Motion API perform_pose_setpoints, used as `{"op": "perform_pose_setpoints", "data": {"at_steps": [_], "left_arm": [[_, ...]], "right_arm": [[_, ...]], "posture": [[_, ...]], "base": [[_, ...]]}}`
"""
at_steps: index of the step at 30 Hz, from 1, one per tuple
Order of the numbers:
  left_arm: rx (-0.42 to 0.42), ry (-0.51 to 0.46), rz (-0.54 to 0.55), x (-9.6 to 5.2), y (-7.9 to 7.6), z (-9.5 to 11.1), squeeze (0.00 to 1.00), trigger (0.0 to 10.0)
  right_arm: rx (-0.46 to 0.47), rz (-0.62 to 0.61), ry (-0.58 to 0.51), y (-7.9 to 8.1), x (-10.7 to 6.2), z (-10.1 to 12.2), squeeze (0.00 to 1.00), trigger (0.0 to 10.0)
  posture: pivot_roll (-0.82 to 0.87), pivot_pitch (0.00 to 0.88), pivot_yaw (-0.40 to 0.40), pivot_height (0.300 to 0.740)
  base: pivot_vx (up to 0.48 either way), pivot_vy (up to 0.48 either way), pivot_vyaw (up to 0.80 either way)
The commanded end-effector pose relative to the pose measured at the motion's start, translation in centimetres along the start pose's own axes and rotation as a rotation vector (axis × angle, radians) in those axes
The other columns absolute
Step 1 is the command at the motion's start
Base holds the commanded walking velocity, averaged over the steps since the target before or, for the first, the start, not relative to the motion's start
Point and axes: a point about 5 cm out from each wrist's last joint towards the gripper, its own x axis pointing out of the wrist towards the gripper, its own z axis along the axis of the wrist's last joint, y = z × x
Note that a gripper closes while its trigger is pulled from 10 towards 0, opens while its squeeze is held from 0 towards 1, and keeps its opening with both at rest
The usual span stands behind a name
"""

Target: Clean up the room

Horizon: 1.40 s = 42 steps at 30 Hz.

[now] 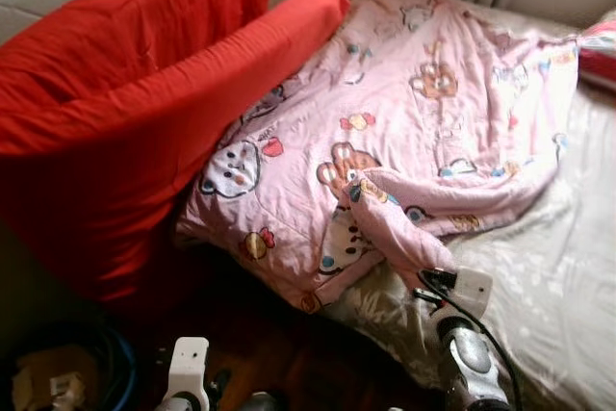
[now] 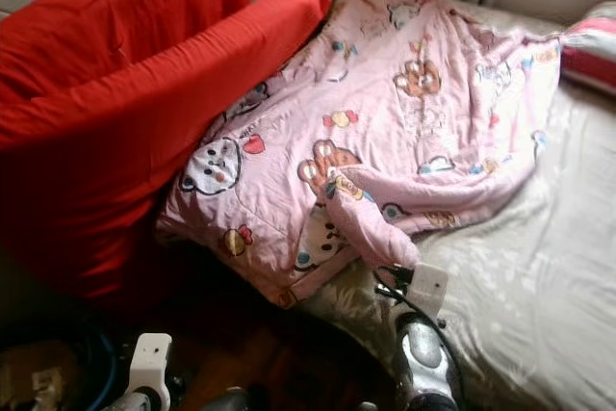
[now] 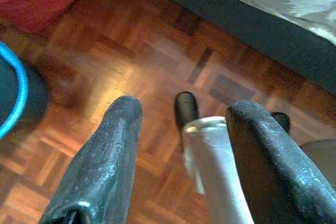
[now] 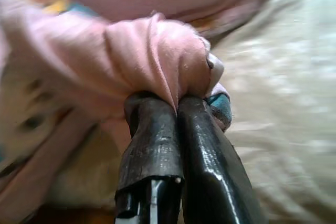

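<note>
The right tool [image 4: 176, 103] is pinched tight on a small bunch of the pink blanket [image 1: 404, 113] near the bed [image 1: 539, 286] edge, so the cloth might slip out if pulled hard, while the left tool [image 3: 184, 124] hangs open over the floor [image 3: 131, 51].

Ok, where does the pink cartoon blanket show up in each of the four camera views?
Left eye view: pink blanket spread across the bed, a fold running down to the right claw.
Right eye view: same spread, sitting a bit further left in the picture.
Left wrist view: a small pink patch at the picture's far edge, above the wooden floor.
Right wrist view: bunched fold pinched between the fingers.
Shared landmark: the red cushion beside it.
</note>
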Motion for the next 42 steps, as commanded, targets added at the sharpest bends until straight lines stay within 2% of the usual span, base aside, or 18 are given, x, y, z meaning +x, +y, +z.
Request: {"op": "perform_pose_setpoints", "data": {"at_steps": [1,6,8,9,13,14,18,19,22,24,29,31,32,33,35,38,41,42], "left_arm": [[0.022,0.036,0.003,-0.3,0.0,-0.9,0.0,10.0],[0.028,0.03,0.002,-0.3,0.1,-0.9,0.0,10.0],[0.029,0.03,0.002,-0.3,0.2,-0.9,0.0,10.0],[0.03,0.028,0.003,-0.3,0.2,-0.9,0.0,10.0],[0.031,0.023,0.005,-0.3,0.4,-0.8,0.0,10.0],[0.031,0.021,0.005,-0.3,0.4,-0.8,0.0,10.0],[0.032,0.021,0.006,-0.3,0.5,-0.7,0.0,10.0],[0.034,0.021,0.005,-0.3,0.5,-0.7,0.0,10.0],[0.035,0.019,0.003,-0.3,0.4,-0.6,0.0,10.0],[0.034,0.012,0.002,-0.2,0.3,-0.4,0.0,10.0],[0.022,0.002,0.017,-0.2,0.5,-0.1,0.0,10.0],[0.02,0.001,0.019,-0.1,0.5,-0.1,0.0,10.0],[0.02,0.001,0.018,-0.1,0.5,-0.1,0.0,10.0],[0.02,0.001,0.018,-0.1,0.5,-0.1,0.0,10.0],[0.018,0.007,0.021,-0.2,0.8,-0.2,0.0,10.0],[0.016,0.012,0.025,-0.2,1.0,-0.2,0.0,10.0],[0.015,0.013,0.026,-0.2,1.0,-0.2,0.0,10.0],[0.013,0.012,0.027,-0.2,1.0,-0.1,0.0,10.0]], "right_arm": [[0.007,-0.028,-0.043,-0.1,0.1,0.6,0.0,10.0],[-0.037,-0.177,-0.169,-2.0,0.1,2.4,0.0,10.0],[-0.05,-0.191,-0.193,-2.2,0.1,2.8,0.0,10.0],[-0.119,-0.209,-0.278,-2.4,0.1,4.1,0.0,10.0],[-0.283,-0.214,-0.446,-2.1,-0.4,6.7,0.0,10.0],[-0.319,-0.219,-0.532,-1.9,-1.0,7.9,0.0,10.0],[-0.352,-0.193,-0.671,-1.2,-2.4,10.4,0.0,10.0],[-0.371,-0.154,-0.731,-0.7,-3.7,11.5,0.0,10.0],[-0.402,-0.091,-0.704,-0.4,-4.6,10.8,0.0,10.0],[-0.468,-0.046,-0.677,-0.4,-6.0,9.7,0.0,10.0],[-0.489,-0.095,-0.534,-2.4,-8.4,7.0,0.0,10.0],[-0.457,-0.169,-0.407,-4.0,-9.2,5.2,0.0,10.0],[-0.403,-0.242,-0.294,-5.4,-9.6,3.5,0.0,10.0],[-0.403,-0.242,-0.294,-5.4,-9.6,3.5,0.0,10.0],[-0.321,-0.421,-0.116,-8.2,-10.3,0.7,0.0,10.0],[-0.234,-0.572,0.037,-10.4,-10.9,-1.4,0.0,10.0],[-0.292,-0.579,0.004,-10.7,-10.7,-0.6,0.0,10.0],[-0.354,-0.54,-0.057,-10.2,-10.4,0.4,0.0,10.0]], "posture": [[0.01,0.205,0.018,0.74],[0.01,0.205,0.018,0.74],[0.01,0.205,0.019,0.74],[0.01,0.204,0.018,0.74],[0.01,0.203,0.016,0.74],[0.01,0.204,0.016,0.74],[0.0,0.203,0.015,0.74],[-0.01,0.202,0.014,0.74],[-0.01,0.195,0.01,0.74],[-0.01,0.194,0.006,0.74],[-0.03,0.188,-0.006,0.74],[-0.03,0.184,-0.006,0.74],[-0.03,0.184,-0.007,0.74],[-0.03,0.184,-0.007,0.74],[-0.03,0.178,-0.009,0.74],[-0.03,0.171,-0.012,0.74],[-0.03,0.17,-0.014,0.74],[-0.03,0.17,-0.014,0.74]], "base": [[0.0,0.0,0.0],[0.0,0.0,0.0],[0.0,0.0,0.0],[0.0,0.0,0.0],[0.0,0.0,0.0],[0.0,0.0,0.0],[0.0,0.0,0.0],[0.0,0.0,0.0],[0.0,0.0,0.0],[0.0,0.0,0.0],[0.0,0.0,0.0],[0.0,0.0,0.0],[0.0,0.0,0.0],[0.0,0.0,0.0],[0.0,0.0,0.0],[0.0,0.0,0.0],[0.0,0.0,0.0],[0.0,0.0,0.0]]}}
